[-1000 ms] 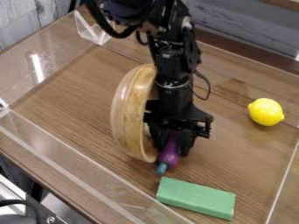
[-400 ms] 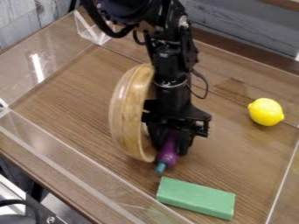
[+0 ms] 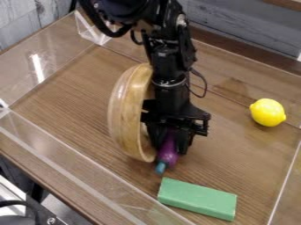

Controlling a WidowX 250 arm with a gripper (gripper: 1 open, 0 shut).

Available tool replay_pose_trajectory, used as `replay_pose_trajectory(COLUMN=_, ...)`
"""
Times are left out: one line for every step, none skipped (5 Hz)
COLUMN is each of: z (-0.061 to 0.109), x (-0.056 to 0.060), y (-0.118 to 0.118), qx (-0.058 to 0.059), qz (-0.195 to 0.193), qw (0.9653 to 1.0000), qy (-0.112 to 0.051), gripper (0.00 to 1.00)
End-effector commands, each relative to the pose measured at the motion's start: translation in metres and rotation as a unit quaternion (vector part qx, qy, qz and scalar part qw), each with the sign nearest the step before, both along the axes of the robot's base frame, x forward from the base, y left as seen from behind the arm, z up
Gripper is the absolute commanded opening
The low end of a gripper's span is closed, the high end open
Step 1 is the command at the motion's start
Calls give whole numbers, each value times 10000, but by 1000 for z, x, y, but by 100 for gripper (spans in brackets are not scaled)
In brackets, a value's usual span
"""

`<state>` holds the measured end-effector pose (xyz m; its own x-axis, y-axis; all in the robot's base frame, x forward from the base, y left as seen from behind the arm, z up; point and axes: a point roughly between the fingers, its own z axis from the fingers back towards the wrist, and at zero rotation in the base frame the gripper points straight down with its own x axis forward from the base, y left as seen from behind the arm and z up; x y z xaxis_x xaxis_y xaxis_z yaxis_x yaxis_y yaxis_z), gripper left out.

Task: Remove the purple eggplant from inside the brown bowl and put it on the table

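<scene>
The brown bowl (image 3: 129, 110) is tipped up on its edge on the table (image 3: 70, 97), its opening facing right toward the arm. My gripper (image 3: 173, 145) reaches down in front of the bowl's mouth and is shut on the purple eggplant (image 3: 171, 155). The eggplant hangs nearly upright between the fingers, its teal-green stem end (image 3: 161, 167) pointing down close to the tabletop. Whether the stem touches the table I cannot tell.
A green rectangular block (image 3: 198, 198) lies just below and right of the eggplant. A yellow lemon (image 3: 268, 112) sits at the right near the acrylic wall (image 3: 282, 189). Clear walls run along the table's edges.
The arm, with the eggplant, has edged slightly left and up; the bowl stays tilted on its edge.
</scene>
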<state>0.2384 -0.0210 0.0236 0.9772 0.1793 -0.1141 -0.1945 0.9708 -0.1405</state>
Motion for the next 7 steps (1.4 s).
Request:
replay_pose_trajectory(z=1, x=-3, y=4, qx=-15, qz=101, qw=9999, qy=62, gripper=100)
replay_pose_trajectory(z=6, x=-1, y=1, qx=-52, qz=120, qw=9999, qy=30, gripper=100)
replay_pose_trajectory(z=11, x=3, y=-2, qx=-96, qz=132, qw=9999, qy=-30, gripper=100)
replay_pose_trajectory(z=15, x=8, y=-5, qx=-130, qz=155, qw=9997, qy=-102, gripper=100)
replay_pose_trajectory(z=20, x=13, y=-7, qx=-161, qz=175, qw=9996, qy=-181, gripper=100)
replay_pose_trajectory(z=26, x=19, y=-11, qx=-209, qz=192, qw=9993, qy=-260, gripper=100)
replay_pose_trajectory(z=30, x=23, y=-14, qx=-233, qz=189, qw=9990, qy=-337, gripper=100)
